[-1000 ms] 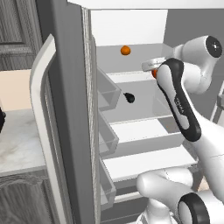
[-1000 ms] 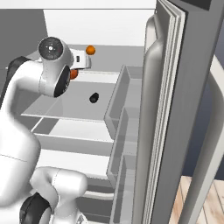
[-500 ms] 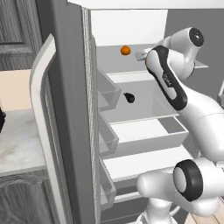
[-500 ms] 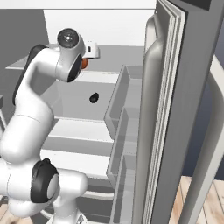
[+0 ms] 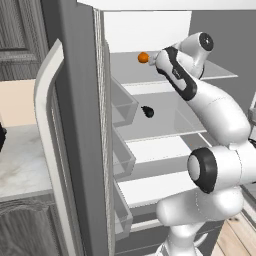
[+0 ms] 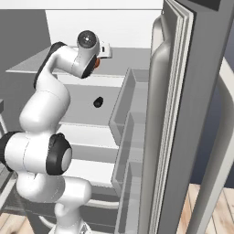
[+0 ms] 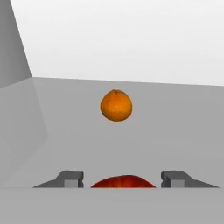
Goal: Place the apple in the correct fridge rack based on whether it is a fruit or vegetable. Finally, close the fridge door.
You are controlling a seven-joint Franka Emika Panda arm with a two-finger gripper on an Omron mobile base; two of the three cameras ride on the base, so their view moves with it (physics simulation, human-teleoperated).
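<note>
In the left base view we see, from left to right, a pale stone counter (image 5: pixel 20 165) at the edge, then the open fridge door (image 5: pixel 75 150) standing edge-on with its long pale handle (image 5: pixel 47 140) and its narrow door bins (image 5: pixel 122 107). Past the door lies the fridge interior. On the fridge rack (image 5: pixel 125 70), the topmost pale grey shelf, sits an orange (image 5: pixel 143 58), and just to its right the white arm reaches in, its hand at that same shelf level. 1 shelf lower lies a small dark object (image 5: pixel 148 111); we cannot tell what it is.

In the right base view the arm rises at the left and bends in to the top shelf (image 6: pixel 132 55). A sliver of the apple (image 6: pixel 96 63) shows red-orange at the hand, half hidden behind the wrist. The dark object (image 6: pixel 98 102) rests on the shelf below, and the door bins (image 6: pixel 130 105) and door (image 6: pixel 178 119) stand at the right.

In the hand view the gripper (image 7: pixel 123 180) has its 2 dark fingertips (image 7: pixel 70 177) set either side of the apple (image 7: pixel 123 181), whose red top shows between them: we read the jaws as clamped on it. The apple is thus held over the fridge rack (image 7: pixel 175 127), near its front. The orange (image 7: pixel 116 105) rests farther back on the same shelf, well apart from the apple, before the white rear wall (image 7: pixel 122 39).
</note>
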